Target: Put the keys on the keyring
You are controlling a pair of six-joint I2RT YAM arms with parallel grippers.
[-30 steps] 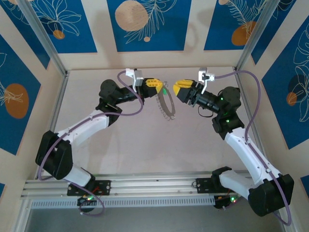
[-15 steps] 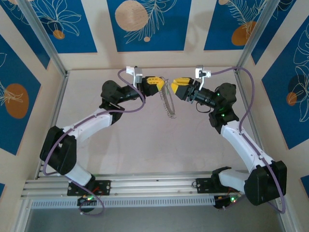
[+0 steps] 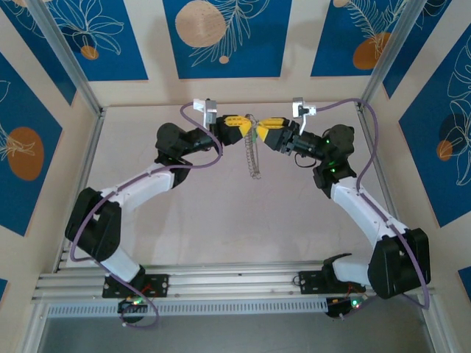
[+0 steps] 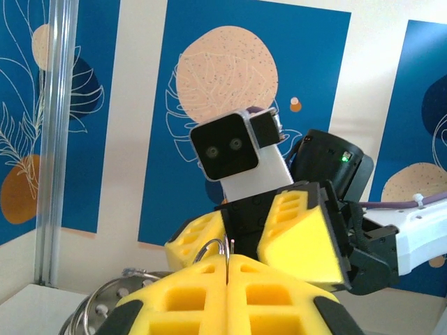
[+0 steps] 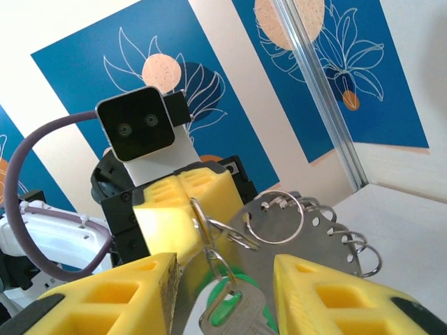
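Note:
My left gripper [image 4: 227, 262] is shut on a thin wire ring [image 4: 209, 248], held high above the table. From that ring hangs the keyring [image 5: 314, 241], a grey perforated metal plate carrying several split rings, seen edge-on in the top view [image 3: 254, 154]. A silvery key [image 5: 234, 310] with something green behind it dangles from a small ring linked to the held one. My right gripper [image 5: 225, 279] faces the left gripper [image 3: 245, 123] almost tip to tip. Its fingers [image 5: 119, 296] stand apart on either side of the key, apparently without touching it.
Both arms reach over the far middle of the pale table [image 3: 221, 220]. Aluminium frame posts [image 3: 73, 73] and blue patterned wall panels [image 3: 221, 37] enclose the back and sides. The rail [image 3: 235, 283] with the arm bases runs along the near edge.
The right gripper has moved a little left, towards the left gripper, which rose slightly. The gap between them has narrowed and the hanging plate now sits between their tips.

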